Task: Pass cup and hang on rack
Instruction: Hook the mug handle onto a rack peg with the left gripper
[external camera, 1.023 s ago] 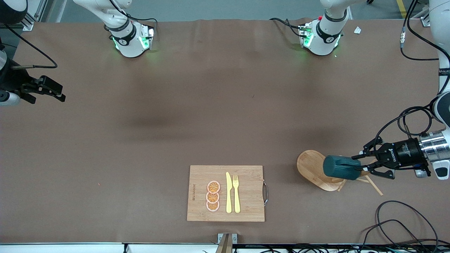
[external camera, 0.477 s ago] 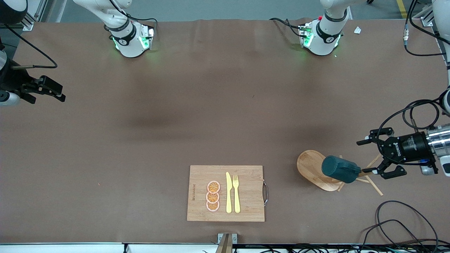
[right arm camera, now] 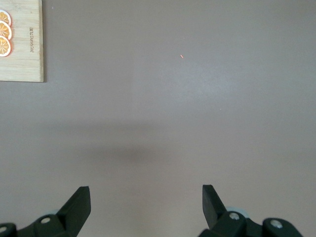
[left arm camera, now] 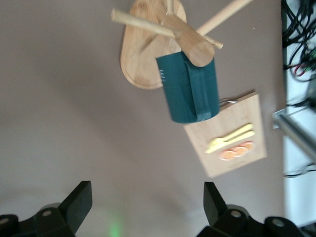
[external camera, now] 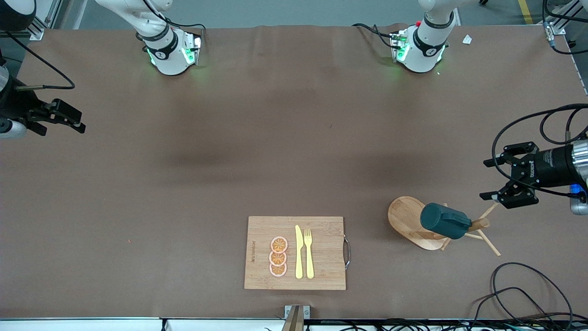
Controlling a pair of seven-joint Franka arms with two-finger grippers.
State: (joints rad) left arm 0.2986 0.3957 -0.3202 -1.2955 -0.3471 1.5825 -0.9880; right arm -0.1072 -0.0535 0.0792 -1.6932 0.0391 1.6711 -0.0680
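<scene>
Brown paper covers the whole table (external camera: 275,138), with loose black cables (external camera: 528,294) trailing along the edge nearest the front camera at the left arm's end. Closest to that camera lies a bamboo cutting board (external camera: 321,271) carrying three orange slices (external camera: 278,257) in a row, with a yellow knife (external camera: 299,252) and a yellow fork (external camera: 308,253) side by side next to them. Slightly farther from the camera, toward the left arm's end, stands the rack (external camera: 406,218) on its oval base, thin pegs jutting from its thick post. The cup (external camera: 443,221) hangs tilted on the rack, close against the post; the left wrist view shows the cup (left arm camera: 190,89) pressed up to the post's top with its handle strip facing the camera, and the rack (left arm camera: 143,54) base underneath. The left gripper (external camera: 495,179) is over bare table near the rack, clear of the cup, its fingers spread wide with nothing between them. At the right arm's end of the table, the right gripper (external camera: 78,120) waits at the edge, also empty, its fingers (right arm camera: 79,205) set wide apart over plain brown paper.
</scene>
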